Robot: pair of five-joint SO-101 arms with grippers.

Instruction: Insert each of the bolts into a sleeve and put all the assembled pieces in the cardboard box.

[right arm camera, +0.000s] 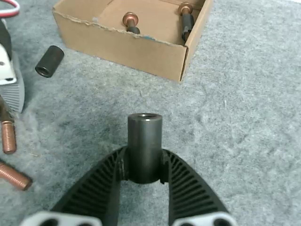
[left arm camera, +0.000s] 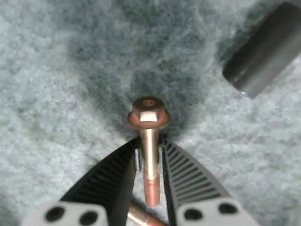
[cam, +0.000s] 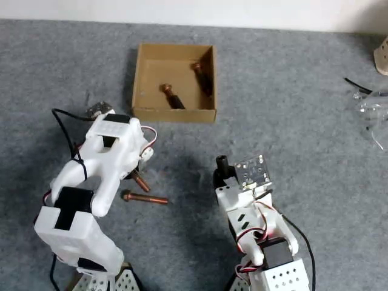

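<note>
While the left pincer (left arm camera: 150, 145) is clamped on a bolt (left arm camera: 149, 165) by its shank, the right pincer (right arm camera: 145, 160) is clamped on a sleeve (right arm camera: 145, 136). Box (right arm camera: 141, 49), ahead of the right pincer, holds two assembled pieces (right arm camera: 187, 21). Second bolt (cam: 145, 197) lies on the bench (cam: 303, 151) just beside the left pincer.

Looks to me like a robotics workbench: grey felt mat (cam: 303, 139) spread flat throughout, loose wires (cam: 356, 85) lying off at one side.
</note>
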